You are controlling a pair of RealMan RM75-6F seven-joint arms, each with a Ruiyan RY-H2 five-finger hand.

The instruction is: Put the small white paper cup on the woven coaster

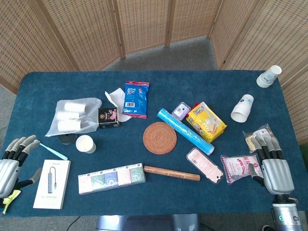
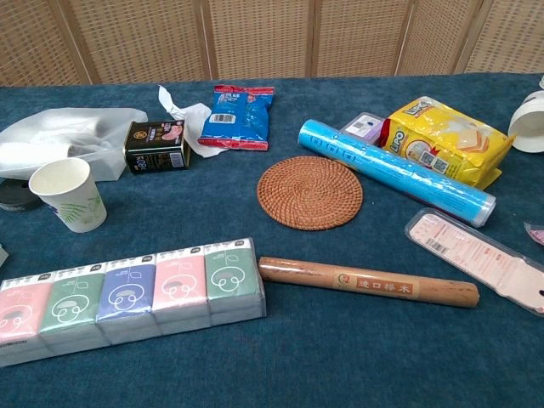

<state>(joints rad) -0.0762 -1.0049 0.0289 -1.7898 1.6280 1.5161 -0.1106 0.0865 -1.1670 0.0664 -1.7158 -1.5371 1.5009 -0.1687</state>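
Observation:
The small white paper cup [image 1: 86, 144] [image 2: 70, 194] stands upright left of centre, with a green leaf print on its side. The round woven coaster [image 1: 160, 137] [image 2: 309, 192] lies bare in the middle of the blue table, well to the cup's right. My left hand [image 1: 12, 163] hovers at the near left edge, fingers apart and holding nothing, far left of the cup. My right hand [image 1: 272, 163] hovers at the near right edge, fingers stretched out and empty. The chest view shows neither hand.
A row of tissue packs [image 2: 127, 293] and a wooden rolling pin [image 2: 367, 281] lie in front of the cup and coaster. A blue tube [image 2: 395, 170], a yellow snack bag [image 2: 446, 140] and a dark tin [image 2: 155, 144] surround the coaster. Two larger cups [image 1: 242, 108] [image 1: 268, 76] sit far right.

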